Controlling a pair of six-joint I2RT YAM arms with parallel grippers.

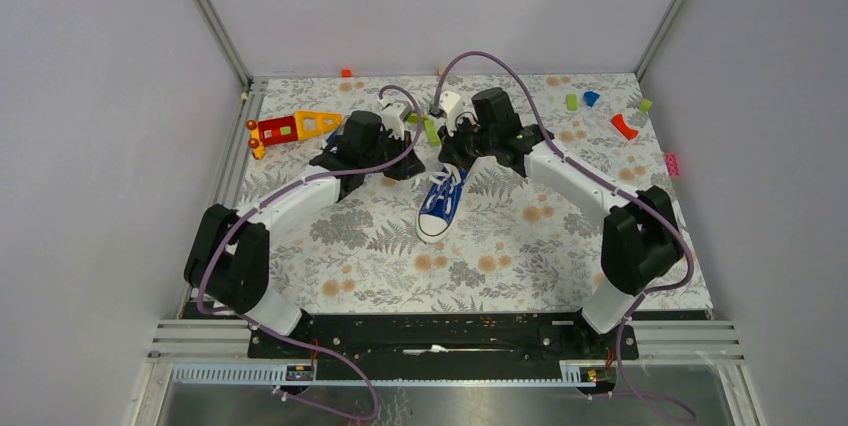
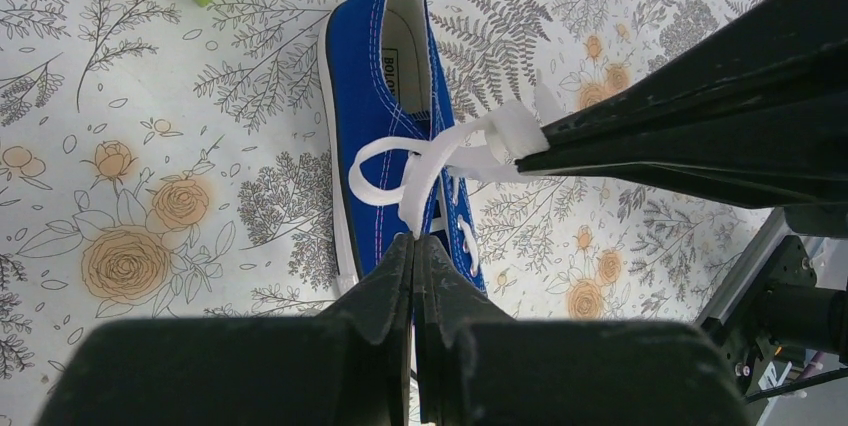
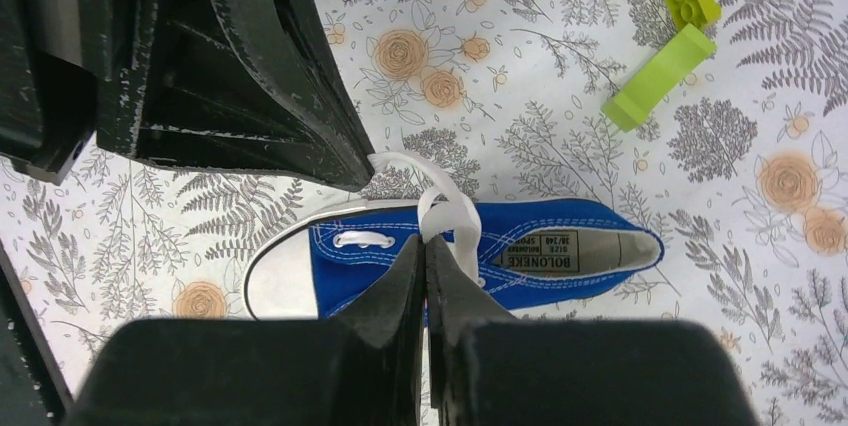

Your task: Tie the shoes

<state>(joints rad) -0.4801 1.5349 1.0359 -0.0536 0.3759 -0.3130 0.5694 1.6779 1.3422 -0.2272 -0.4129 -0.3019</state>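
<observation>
Sneaker: the blue canvas sneaker (image 1: 438,204) sits on its sole near the middle of the floral table (image 1: 500,266), between your two wrists. Its white toe cap points toward the arm bases.
Second shoe: you cannot make one out in these views.
Left gripper: the left gripper (image 2: 413,246) has its jaws pressed together on a strand of the white lace (image 2: 420,161), just above the eyelets.
Right gripper: the right gripper (image 3: 425,246) is clamped the same way on another part of that lace. From the left wrist you see its tip holding a flattened fold off to the shoe's side.
Lace shape: a slack loop hangs between your two pinch points, raised off the tongue.
Weight: judge the shoe small and light. A firm tug on the lace will probably drag or tip it rather than cinch the knot.
Lace feel: it looks like flat, limp woven tape, and it will likely slide through closed fingers if you pull along its length.
Where to hold: pinch across the flat of the lace, close to the base of the loop. If the shoe needs steadying, use the rubber toe cap or sole rim, since the canvas sides will simply fold.
</observation>
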